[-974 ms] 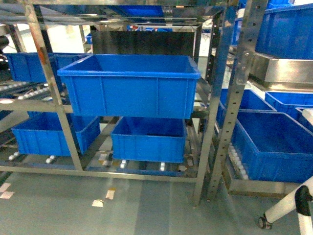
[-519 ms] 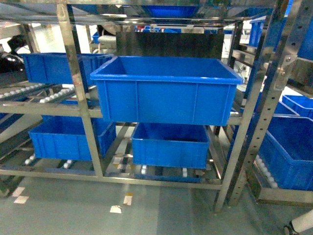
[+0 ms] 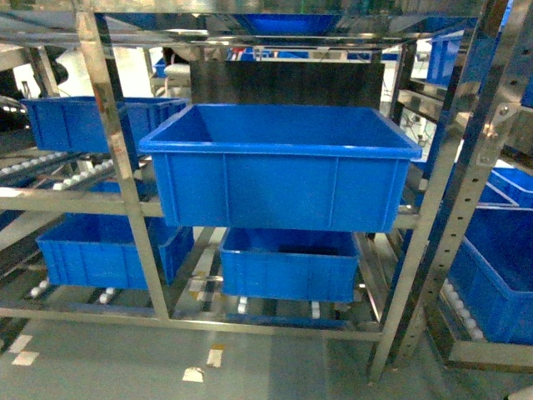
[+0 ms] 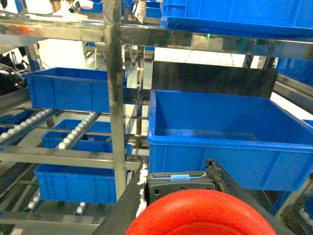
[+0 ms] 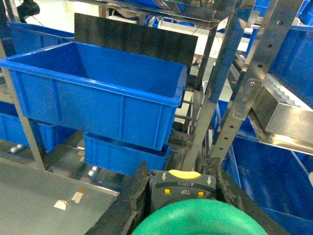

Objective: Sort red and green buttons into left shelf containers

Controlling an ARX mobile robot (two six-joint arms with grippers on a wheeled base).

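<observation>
A red button [image 4: 200, 215] fills the bottom of the left wrist view. Its dark base sits between the fingers of my left gripper [image 4: 177, 167], which is shut on it. In the right wrist view my right gripper [image 5: 182, 170] is shut on the dark base of a green button [image 5: 200, 219]. A large blue container [image 3: 279, 179] sits on the left shelf's middle level, straight ahead. A second container [image 3: 287, 265] stands below it, and others [image 3: 100, 250] lie further left. The same large container [image 4: 225, 147] [image 5: 93, 93] lies ahead of both grippers. Neither gripper shows in the head view.
Steel uprights [image 3: 112, 167] [image 3: 450, 192] frame the middle bay. Roller tracks [image 3: 50, 171] run on the left. Another rack with blue bins [image 3: 500, 275] stands at the right. The grey floor [image 3: 196, 375] in front carries tape marks.
In the head view the shelf and its middle container have slid rightward and grown larger, so the view has drawn closer to the rack.
</observation>
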